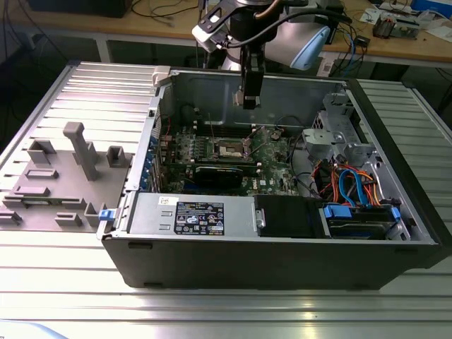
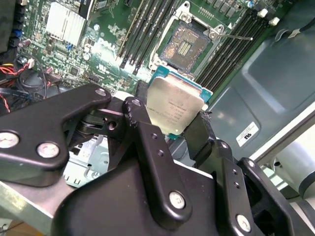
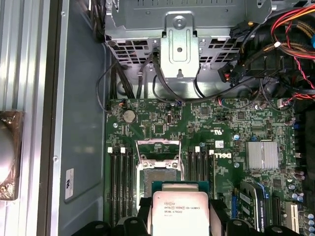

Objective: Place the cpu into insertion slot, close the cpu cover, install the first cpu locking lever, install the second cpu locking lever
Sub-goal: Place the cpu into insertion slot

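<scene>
Open computer case (image 1: 282, 263) lies open side up near the middle of the ribbed metal tabletop (image 1: 63, 296); grey moulded fixture (image 1: 79, 152) sits toward the tabletop's edge at the exterior view's left. Arm (image 1: 293, 35) reaches in over the case's far wall; jaws hang above the circuit board (image 1: 277, 161), clear of it.

Jaws pinching the cpu (image 2: 174, 105) by two opposite edges, metal top facing up; chip is in the air, touching nothing but the jaws.

Socket (image 3: 158, 178) lies near the board's middle, between banks of memory slots (image 3: 120, 172); bare, contacts exposed. cpu cover (image 3: 157, 145) stands swung up at the socket edge nearest the metal cage (image 3: 177, 39); thin locking lever (image 2: 236, 36) juts out beside the socket and looks unlatched.

Step in hand, as I judge it: carrying the chip to the socket; nothing seated, cover and levers not yet done.

Risks, judged:
- chip looks slightly off-square to the socket; set down so, it could bend contacts
- grip is on thin edges only; a slip would drop it onto the board
- raised cover and lever stand close to the descent path; a jaw could clip either
</scene>
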`<state>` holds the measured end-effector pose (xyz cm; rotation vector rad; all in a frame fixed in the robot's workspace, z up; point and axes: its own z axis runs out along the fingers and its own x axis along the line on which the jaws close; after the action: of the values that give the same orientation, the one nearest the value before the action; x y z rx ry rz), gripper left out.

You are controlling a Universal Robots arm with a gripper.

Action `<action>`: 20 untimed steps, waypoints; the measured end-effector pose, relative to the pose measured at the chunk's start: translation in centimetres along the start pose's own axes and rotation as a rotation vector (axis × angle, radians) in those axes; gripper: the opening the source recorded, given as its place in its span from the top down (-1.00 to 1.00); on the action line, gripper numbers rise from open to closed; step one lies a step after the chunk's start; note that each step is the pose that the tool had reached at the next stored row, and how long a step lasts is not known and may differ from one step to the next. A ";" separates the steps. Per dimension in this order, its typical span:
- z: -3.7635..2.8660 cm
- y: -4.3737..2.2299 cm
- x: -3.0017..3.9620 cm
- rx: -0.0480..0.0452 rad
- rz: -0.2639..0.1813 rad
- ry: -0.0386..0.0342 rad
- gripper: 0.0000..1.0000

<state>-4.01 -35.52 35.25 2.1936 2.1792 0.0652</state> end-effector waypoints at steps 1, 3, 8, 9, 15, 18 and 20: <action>0.00 -0.01 0.00 0.0001 0.000 -0.0001 -0.08; 0.01 -0.01 0.00 0.0000 0.000 0.0000 -0.08; 0.03 -0.01 0.00 -0.0002 0.000 0.0003 -0.08; 0.05 -0.01 0.00 -0.0003 0.000 0.0003 -0.08; 0.14 -0.01 0.00 -0.0003 0.000 0.0002 -0.08; 0.17 -0.02 0.00 -0.0003 0.000 0.0002 -0.08; 0.20 -0.02 0.00 -0.0003 0.000 0.0003 -0.08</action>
<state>-4.01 -35.52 35.05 2.1939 2.1790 0.0659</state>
